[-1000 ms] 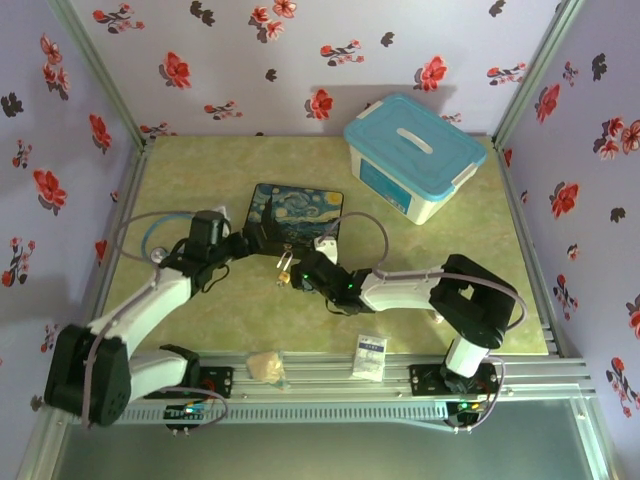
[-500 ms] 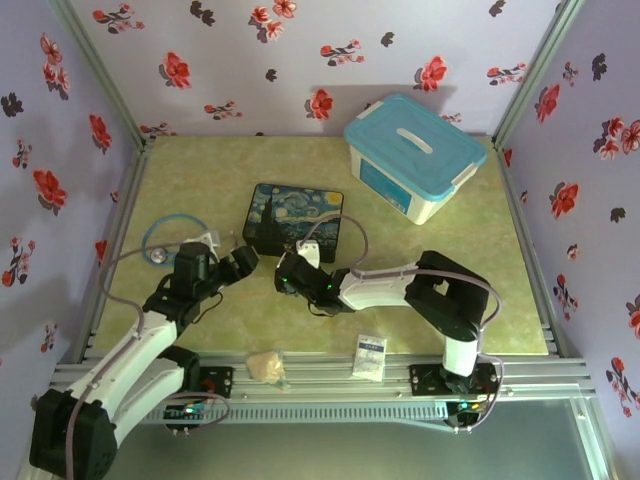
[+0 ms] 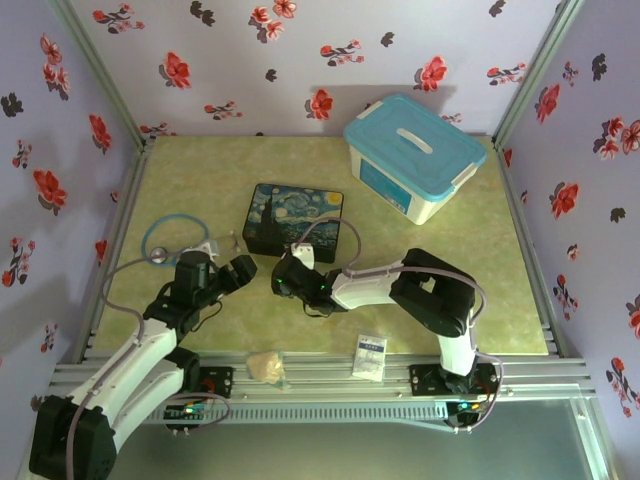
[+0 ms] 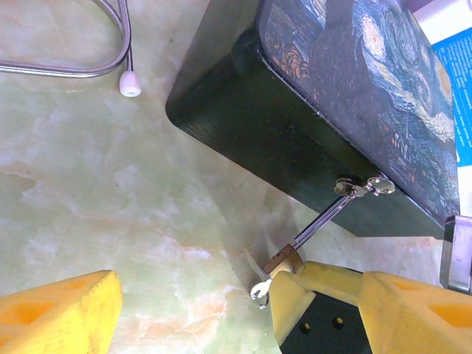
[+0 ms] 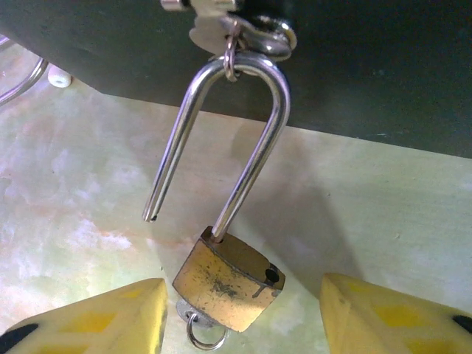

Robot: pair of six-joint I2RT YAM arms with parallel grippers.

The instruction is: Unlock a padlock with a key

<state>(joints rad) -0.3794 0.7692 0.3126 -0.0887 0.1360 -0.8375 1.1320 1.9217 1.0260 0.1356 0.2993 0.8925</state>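
Observation:
The brass padlock [image 5: 228, 284] hangs by its silver shackle [image 5: 254, 147] from the clasp of the painted tin [image 3: 295, 215]. One shackle leg is out of the body, its free end in the air. The key [image 5: 190, 316] sits in the lock's underside with a small ring hanging from it. My right gripper [image 5: 240, 313] is open, with a yellow finger on each side of the lock body and gaps between. My left gripper [image 4: 243, 321] is open over bare table, just left of the padlock [image 4: 284, 259] and the key [image 4: 259, 289]. From above, the left gripper [image 3: 240, 268] and right gripper [image 3: 283, 275] sit close together in front of the tin.
A stethoscope [image 3: 165, 240] lies at the left, its white ear tip [image 4: 130, 85] near the tin's corner. A blue-lidded plastic box [image 3: 415, 155] stands at the back right. A white packet [image 3: 370, 355] and a crumpled beige lump [image 3: 266, 366] lie on the front rail.
My left arm has pulled back from the tin's front toward the near left and stands open. The right gripper has slid left along the tin's front, to the padlock.

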